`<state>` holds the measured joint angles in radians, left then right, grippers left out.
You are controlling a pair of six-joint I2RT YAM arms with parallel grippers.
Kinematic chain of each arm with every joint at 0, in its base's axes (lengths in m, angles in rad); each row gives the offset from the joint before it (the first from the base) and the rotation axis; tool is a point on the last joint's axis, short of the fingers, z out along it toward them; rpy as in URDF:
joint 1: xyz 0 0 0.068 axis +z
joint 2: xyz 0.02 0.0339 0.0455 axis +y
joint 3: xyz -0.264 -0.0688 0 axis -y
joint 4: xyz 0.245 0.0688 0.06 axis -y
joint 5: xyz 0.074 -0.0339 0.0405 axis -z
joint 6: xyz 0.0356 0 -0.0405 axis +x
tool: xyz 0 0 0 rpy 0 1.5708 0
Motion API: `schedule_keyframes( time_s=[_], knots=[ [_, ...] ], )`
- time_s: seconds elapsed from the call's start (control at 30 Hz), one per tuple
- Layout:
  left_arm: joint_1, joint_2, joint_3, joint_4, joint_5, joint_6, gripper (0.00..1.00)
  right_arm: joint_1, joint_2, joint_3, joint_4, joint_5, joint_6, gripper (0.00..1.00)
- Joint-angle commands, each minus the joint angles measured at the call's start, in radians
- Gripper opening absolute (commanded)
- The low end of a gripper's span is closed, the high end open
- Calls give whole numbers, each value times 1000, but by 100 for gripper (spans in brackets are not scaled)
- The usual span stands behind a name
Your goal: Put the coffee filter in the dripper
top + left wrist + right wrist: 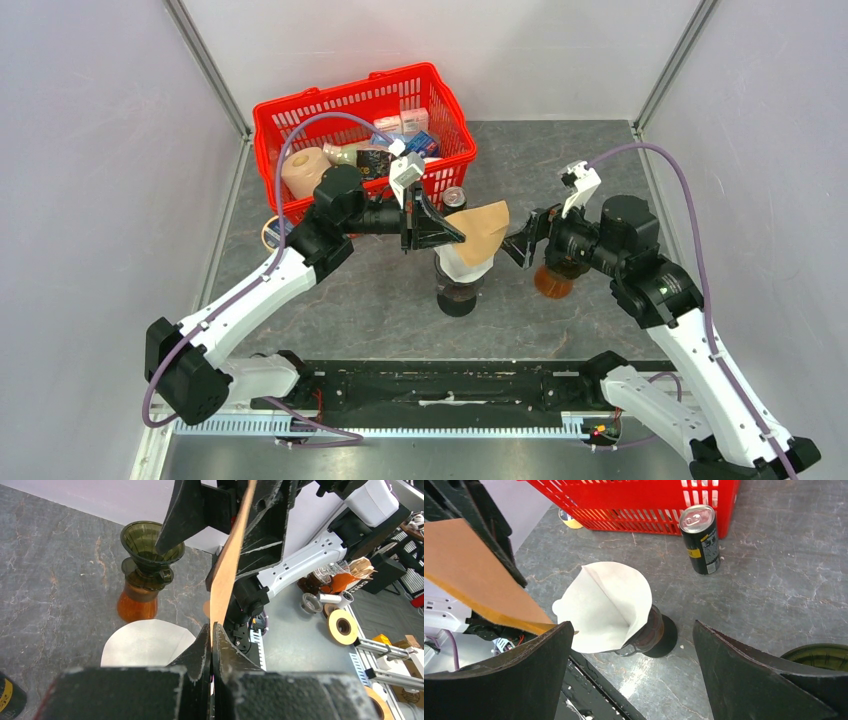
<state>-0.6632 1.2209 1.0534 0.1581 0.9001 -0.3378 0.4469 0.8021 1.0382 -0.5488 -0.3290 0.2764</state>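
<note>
The left tool (452, 238) is pressed together, pinching the brown coffee filter (486, 230) by its edge in mid-air. The right tool (520, 247), spread wide, sits just beside the filter's far edge, with the empty dripper (150, 542) beneath it.

- Tan-brown coffee filter (487, 228)
- White paper filter (604, 602)
- Red lattice basket (639, 505)
- Black can (702, 542), yellow label
- Dark olive dripper (150, 542) on amber carafe (137, 605)
- Grey, pale-veined table (774, 580)

Brown paper filter (486, 228) — flat, held aloft, tilted; dark dripper (150, 542) — upright atop amber carafe (137, 605).
</note>
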Motion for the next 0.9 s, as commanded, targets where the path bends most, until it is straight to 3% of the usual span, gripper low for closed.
schedule_keyframes(
  time_s=[0.0, 0.37, 0.87],
  knots=[
    [-3, -25, -6, 7, 9, 48, 2, -2, -18, 16, 37, -36, -14, 97],
    [-3, -36, -6, -14, -73, 39, 2, -1, -17, 54, -21, -26, -26, 97],
    [-3, -35, -9, -12, -48, 47, 2, -1, 17, 93, -33, -19, -28, 97]
  ],
)
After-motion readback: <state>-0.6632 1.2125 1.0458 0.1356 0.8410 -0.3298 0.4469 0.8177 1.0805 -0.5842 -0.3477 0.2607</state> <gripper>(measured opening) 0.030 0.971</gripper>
